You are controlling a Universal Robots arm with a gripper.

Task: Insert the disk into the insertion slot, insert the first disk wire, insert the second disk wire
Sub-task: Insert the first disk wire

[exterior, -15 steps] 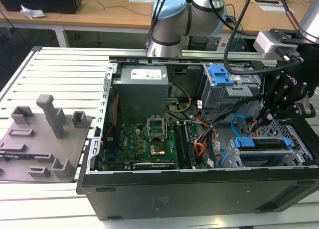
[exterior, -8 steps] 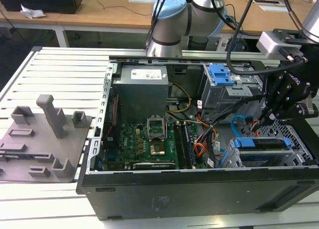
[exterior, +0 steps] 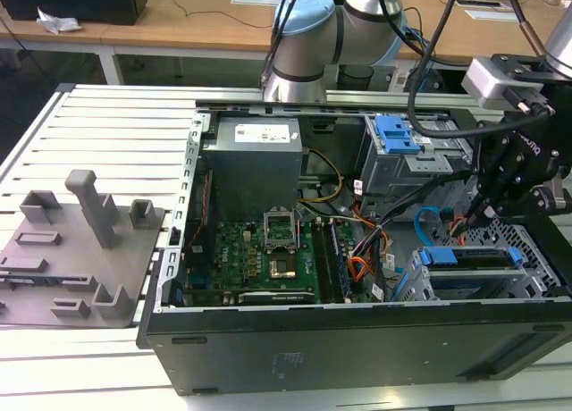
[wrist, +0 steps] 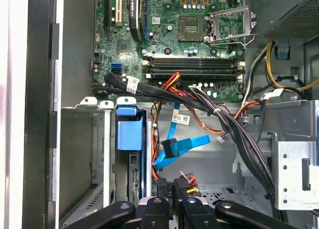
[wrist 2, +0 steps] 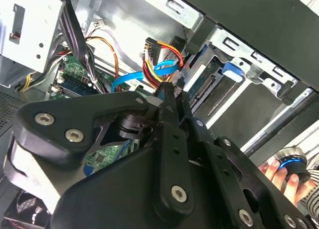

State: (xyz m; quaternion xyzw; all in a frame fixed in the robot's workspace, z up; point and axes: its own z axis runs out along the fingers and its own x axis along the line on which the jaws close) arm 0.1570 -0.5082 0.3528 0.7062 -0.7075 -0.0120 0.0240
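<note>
1 gripper has its fingers pressed together on the black plug at the end of the first disk wire, whose orange, red, yellow and dark strands fan out from the fingertips in the second wrist view. The disk sits on edge inside the insertion slot, blue carrier showing, just beside the gripper in the first wrist view. The second disk wire curves in a flat loop near the clamped plug, next to the disk; whether its end is plugged in, cannot tell. In the exterior view the arm reaches into the open computer case at that view's right, with the motherboard well apart. 1 person's hand shows outside the case in the second wrist view.
</note>
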